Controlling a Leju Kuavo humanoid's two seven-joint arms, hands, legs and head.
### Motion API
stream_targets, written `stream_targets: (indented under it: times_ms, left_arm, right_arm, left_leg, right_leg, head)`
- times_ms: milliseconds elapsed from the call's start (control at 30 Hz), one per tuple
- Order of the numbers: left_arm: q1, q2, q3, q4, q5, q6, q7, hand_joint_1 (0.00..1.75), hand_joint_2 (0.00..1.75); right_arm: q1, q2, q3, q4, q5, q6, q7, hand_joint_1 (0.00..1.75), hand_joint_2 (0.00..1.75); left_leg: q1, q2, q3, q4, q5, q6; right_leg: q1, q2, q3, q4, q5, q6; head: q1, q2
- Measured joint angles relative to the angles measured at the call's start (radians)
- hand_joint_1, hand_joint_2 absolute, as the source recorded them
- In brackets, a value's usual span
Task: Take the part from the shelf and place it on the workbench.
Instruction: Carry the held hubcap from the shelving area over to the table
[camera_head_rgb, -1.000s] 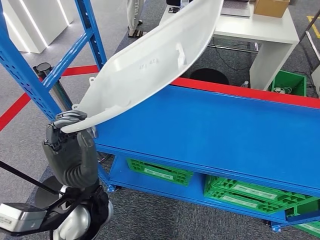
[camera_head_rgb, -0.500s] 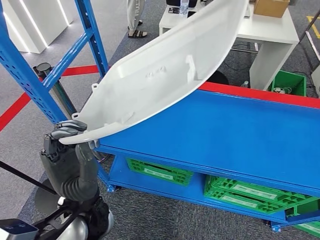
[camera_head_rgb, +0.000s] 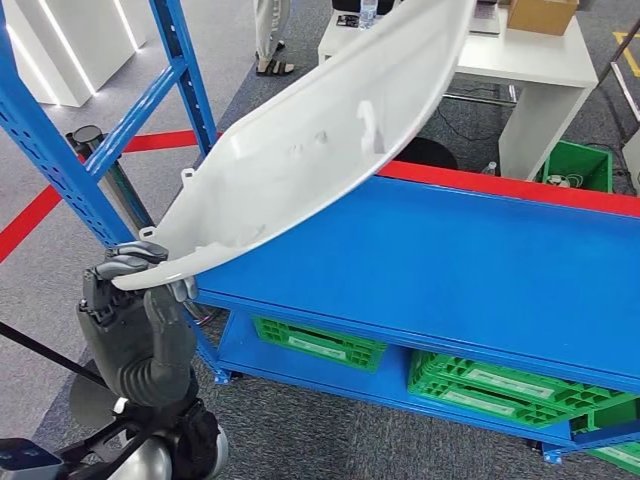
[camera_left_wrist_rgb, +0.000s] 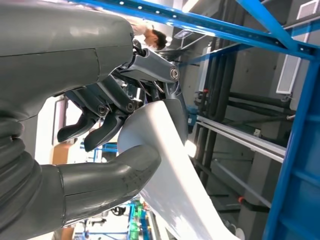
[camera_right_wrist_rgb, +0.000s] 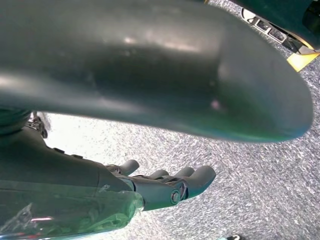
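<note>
The part (camera_head_rgb: 302, 150) is a long, curved white plastic panel. It slants up from the lower left towards the top middle of the head view, above the blue shelf (camera_head_rgb: 453, 260). My left hand (camera_head_rgb: 140, 320) grips its near end, fingers over the top edge and thumb underneath. The left wrist view shows the same grip: the thumb (camera_left_wrist_rgb: 109, 175) presses under the white part (camera_left_wrist_rgb: 170, 175). My right hand (camera_right_wrist_rgb: 170, 187) hangs over grey carpet with its fingers apart and nothing in it.
A blue rack upright (camera_head_rgb: 181, 70) stands just left of the part. Green crates (camera_head_rgb: 321, 343) lie under the shelf. Behind it are a white table (camera_head_rgb: 521, 55) with a cardboard box (camera_head_rgb: 540, 12), a green bin (camera_head_rgb: 577, 165), and a person's feet (camera_head_rgb: 270, 50).
My left hand has sunk a little and shifted left with the part. The part's far end has come down a little and swung to the right.
</note>
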Motion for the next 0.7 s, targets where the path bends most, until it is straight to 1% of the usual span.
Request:
stream_targets:
  times_ms: [100, 167, 267, 367, 500, 700]
  left_arm:
    - [0.011, -0.009, 0.005, -0.011, 0.042, -0.039, 0.000, 1.75, 1.75]
    - [0.026, -0.024, 0.020, -0.017, 0.081, -0.091, 0.000, 1.75, 1.75]
    - [0.059, -0.055, 0.059, -0.020, 0.138, -0.185, 0.000, 1.75, 1.75]
    - [0.087, -0.081, 0.099, -0.019, 0.160, -0.234, 0.000, 1.75, 1.75]
    - [0.099, -0.092, 0.121, -0.012, 0.161, -0.223, 0.000, 1.75, 1.75]
    - [0.102, -0.096, 0.129, 0.002, 0.117, -0.098, 0.000, 1.75, 1.75]
  right_arm:
    - [0.001, 0.000, -0.003, 0.000, 0.000, -0.005, 0.000, 0.00, 0.00]
    - [0.001, 0.000, -0.005, 0.000, 0.000, -0.009, 0.000, 0.00, 0.00]
    - [0.002, 0.000, -0.011, 0.000, 0.000, -0.014, -0.001, 0.00, 0.00]
    - [0.005, 0.000, -0.020, 0.000, -0.002, -0.021, -0.001, 0.00, 0.00]
    - [0.007, 0.000, -0.026, 0.000, -0.005, -0.029, -0.004, 0.00, 0.00]
    - [0.010, 0.000, -0.044, 0.000, -0.013, -0.035, 0.002, 0.00, 0.00]
  left_leg:
    - [0.000, 0.000, 0.000, 0.000, 0.000, 0.000]
    - [0.000, 0.000, 0.000, 0.000, 0.000, 0.000]
    - [0.000, 0.000, 0.000, 0.000, -0.001, 0.001]
    - [0.000, 0.000, 0.000, 0.000, -0.001, 0.001]
    - [0.000, 0.000, 0.000, 0.000, -0.001, 0.001]
    - [0.000, 0.000, 0.000, 0.000, -0.001, 0.001]
  right_leg:
    - [0.000, 0.000, 0.000, 0.000, 0.000, 0.000]
    - [0.000, 0.000, 0.000, 0.000, 0.000, 0.000]
    - [0.000, 0.000, 0.000, 0.000, 0.000, 0.000]
    - [0.000, 0.000, -0.001, 0.000, 0.000, 0.000]
    - [0.000, 0.000, -0.004, 0.000, 0.000, 0.000]
    - [0.000, 0.000, -0.004, 0.000, 0.000, 0.000]
  head:
    - [0.000, 0.000]
    - [0.000, 0.000]
    - [0.000, 0.000]
    - [0.000, 0.000]
    - [0.000, 0.000]
    - [0.000, 0.000]
